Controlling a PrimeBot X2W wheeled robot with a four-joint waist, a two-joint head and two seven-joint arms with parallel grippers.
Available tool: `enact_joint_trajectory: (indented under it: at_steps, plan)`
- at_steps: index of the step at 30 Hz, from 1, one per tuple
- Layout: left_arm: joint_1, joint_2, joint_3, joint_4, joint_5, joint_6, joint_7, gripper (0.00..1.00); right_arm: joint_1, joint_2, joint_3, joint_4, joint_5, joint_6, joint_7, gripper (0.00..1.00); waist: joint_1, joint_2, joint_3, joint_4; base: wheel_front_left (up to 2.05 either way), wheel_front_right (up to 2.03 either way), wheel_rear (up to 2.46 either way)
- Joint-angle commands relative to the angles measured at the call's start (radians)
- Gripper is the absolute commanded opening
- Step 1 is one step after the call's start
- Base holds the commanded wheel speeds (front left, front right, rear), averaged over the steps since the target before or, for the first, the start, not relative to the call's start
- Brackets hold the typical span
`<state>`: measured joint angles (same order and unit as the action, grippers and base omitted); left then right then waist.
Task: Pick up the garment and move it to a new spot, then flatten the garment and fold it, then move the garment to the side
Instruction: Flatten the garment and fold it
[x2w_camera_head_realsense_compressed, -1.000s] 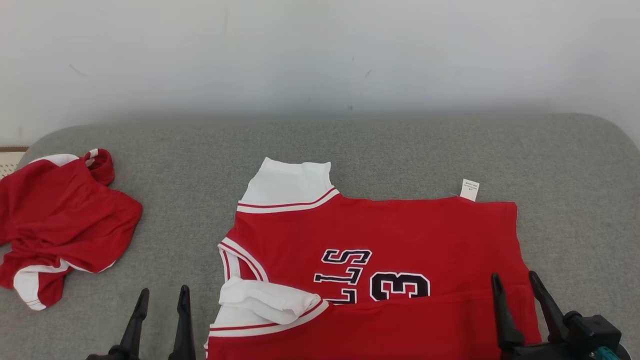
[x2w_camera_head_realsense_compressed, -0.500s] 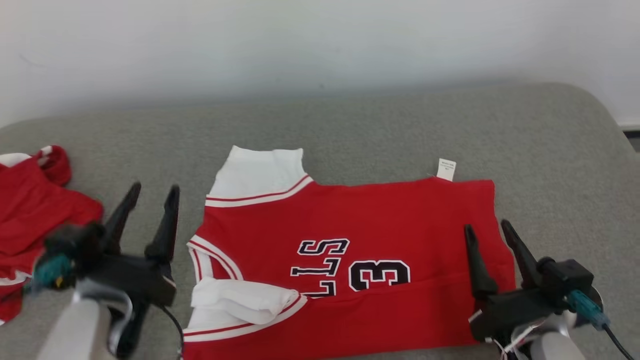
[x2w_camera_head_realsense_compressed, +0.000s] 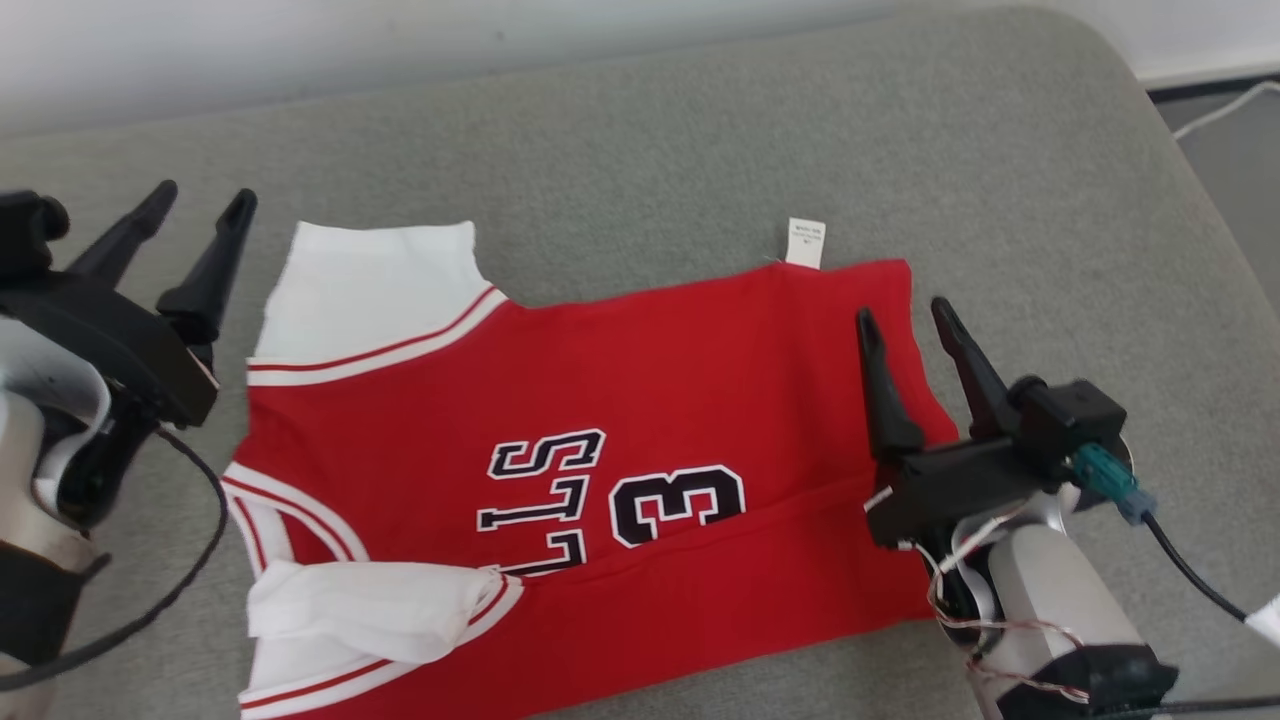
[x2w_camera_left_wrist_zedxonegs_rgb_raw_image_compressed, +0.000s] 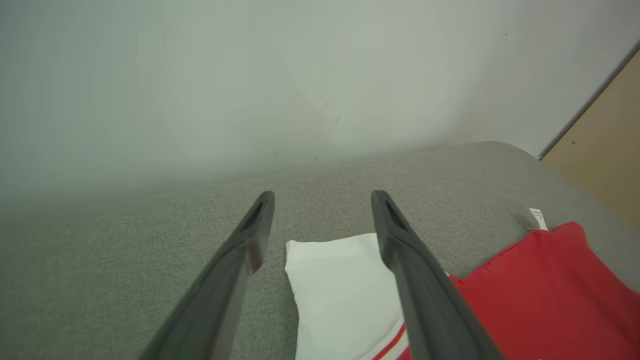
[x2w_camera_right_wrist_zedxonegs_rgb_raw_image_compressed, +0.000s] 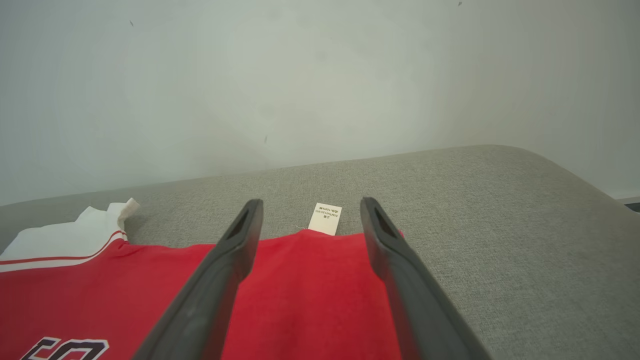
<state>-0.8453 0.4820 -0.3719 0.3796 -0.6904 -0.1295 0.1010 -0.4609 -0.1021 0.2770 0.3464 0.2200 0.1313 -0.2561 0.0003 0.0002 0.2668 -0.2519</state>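
Note:
The garment is a red jersey with white sleeves and black lettering, lying flat on the grey cushion, its near edge folded up. A white care label sticks out at its far edge. My left gripper hovers open just left of the far white sleeve, nothing between its fingers. My right gripper stands open above the jersey's right hem, with the care label ahead between its fingers. The near sleeve lies bunched and folded over.
The grey cushion has a rounded far right corner, and floor with a white cable lies beyond it. A pale wall rises behind. A tan panel stands at the right of the left wrist view.
The head camera has tilted down and turned right, taking the second red garment at the left out of view. Both arms have reached forward over the jersey's ends, still open.

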Motion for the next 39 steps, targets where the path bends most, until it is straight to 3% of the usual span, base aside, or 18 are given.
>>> enact_joint_trajectory:
  at_steps: [1,16,39]
  plan:
    - [-0.022,0.017,-0.013,0.018,-0.01,0.0,0.007,1.0,-0.027,0.007,0.007,0.008,0.001,-0.001,-0.006,1.0,-0.0003,-0.0002,0.085,-0.078,0.0,0.0,0.0]
    - [-0.18,0.079,-0.172,0.261,-0.114,0.001,0.027,1.0,-0.118,0.038,0.049,0.022,0.014,-0.001,-0.009,1.0,-0.0003,-0.0002,0.14,-0.135,0.0,0.0,0.0]
    - [-0.264,0.116,-0.35,0.397,-0.194,0.0,0.063,1.0,-0.124,0.049,0.064,0.025,0.02,-0.001,-0.009,1.0,-0.0003,-0.0002,0.17,-0.179,0.0,0.0,0.0]
